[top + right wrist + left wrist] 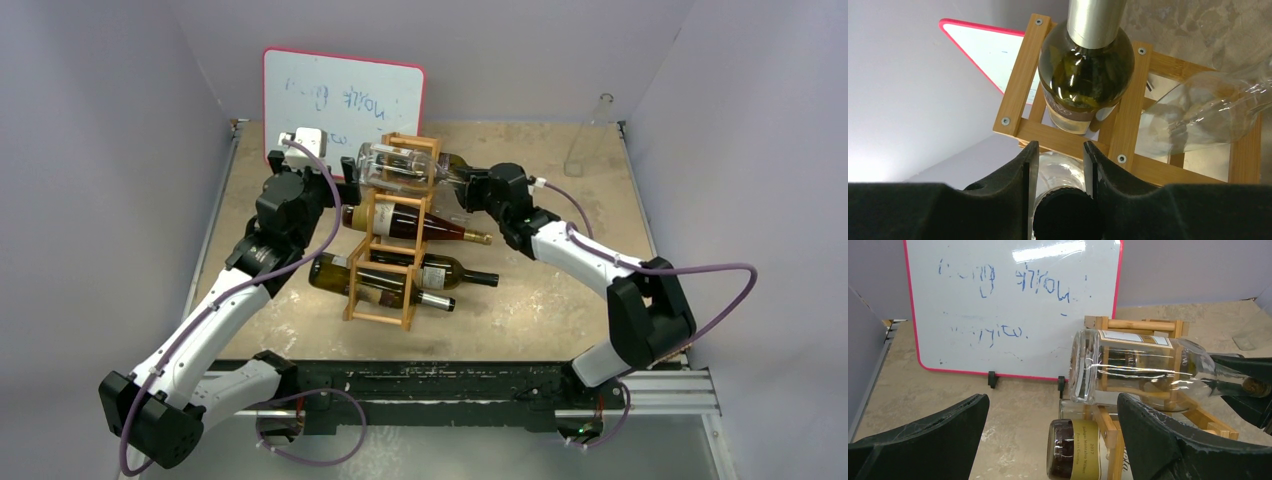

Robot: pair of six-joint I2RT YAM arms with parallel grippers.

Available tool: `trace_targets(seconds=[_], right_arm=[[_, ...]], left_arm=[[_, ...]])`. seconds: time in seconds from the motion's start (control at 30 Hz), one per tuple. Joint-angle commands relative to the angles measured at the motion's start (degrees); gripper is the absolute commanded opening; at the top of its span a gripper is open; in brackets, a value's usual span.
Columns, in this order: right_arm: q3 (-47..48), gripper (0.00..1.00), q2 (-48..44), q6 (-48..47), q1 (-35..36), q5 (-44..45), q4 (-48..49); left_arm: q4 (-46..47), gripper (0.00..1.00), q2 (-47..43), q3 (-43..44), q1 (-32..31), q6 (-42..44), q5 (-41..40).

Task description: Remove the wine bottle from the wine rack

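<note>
We locate the wine bottle (395, 165), clear glass, lying across the top of the wine rack (378, 318) at the centre of the top external view, neck toward frame right. In that view the right gripper (463, 186) hides the neck end. The right wrist view supplies this detail: the fingers (1023, 175) are clenched on the dark-capped neck, and the bottle's body is cut off at the lower edge. The left wrist view shows the bottle's base and label. It also shows the left gripper (1053, 440) spread wide, grasping nothing. We cannot read the scrawl on the whiteboard (1013, 305).
</note>
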Motion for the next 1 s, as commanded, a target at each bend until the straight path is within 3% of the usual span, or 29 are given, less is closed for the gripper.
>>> trace_targets(seconds=[0.0,0.47,0.7,0.97], right_arm=[[2.65,0.29,-3.76,-0.55,0.19,3.61,1.52],[3.49,0.00,-7.91,-7.59,-0.74,-0.66,8.80],[3.35,0.00,-6.26,-8.97,-3.57,-9.77,19.46],[4.27,0.00,-5.56,-8.89,-5.88,-13.56,23.10]], left_arm=[[2.15,1.00,-1.28,0.12,-0.52,0.98,-0.82],[2.63,1.00,-2.81,-1.21,-0.53,3.95,-7.61],[3.14,1.00,-2.75,-1.98,-0.53,4.28,-8.85],[3.83,1.00,-3.41,-2.75,-0.57,4.76,-10.21]])
